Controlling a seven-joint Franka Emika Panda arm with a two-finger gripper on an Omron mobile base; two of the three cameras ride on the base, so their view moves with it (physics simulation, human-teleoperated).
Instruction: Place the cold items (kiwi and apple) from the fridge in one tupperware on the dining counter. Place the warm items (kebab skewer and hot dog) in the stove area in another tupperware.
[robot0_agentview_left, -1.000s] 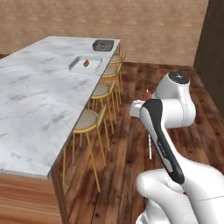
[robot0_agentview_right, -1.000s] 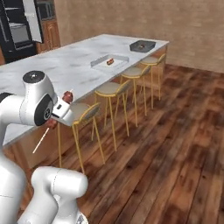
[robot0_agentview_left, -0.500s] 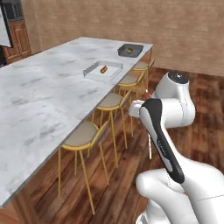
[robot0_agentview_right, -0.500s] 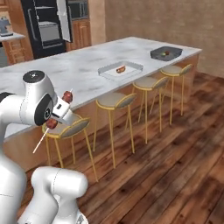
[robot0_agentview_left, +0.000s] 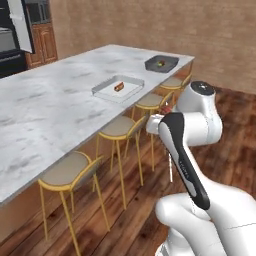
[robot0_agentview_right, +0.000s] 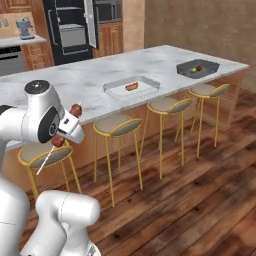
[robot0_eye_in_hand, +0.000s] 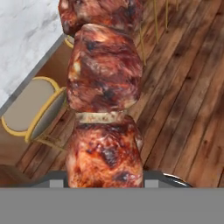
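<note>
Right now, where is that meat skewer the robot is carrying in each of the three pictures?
Left base view: the kebab skewer peeks out beside the arm, right of centre, as a thin stick pointing down.
Right base view: left of centre, meat chunks by the hand, stick slanting down-left.
Hand view: close up, top to bottom through the middle, held in the jaws.
Shared landmark: the yellow stool by the marble counter.

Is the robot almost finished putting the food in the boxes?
Nearly, it looks like. The dark box on the counter already holds two small things, one green and one red, probably the kiwi and apple. The clear box has the hot dog in it. The gripper is shut on the kebab skewer. What's left: carry the skewer over and put it in the clear box.
</note>
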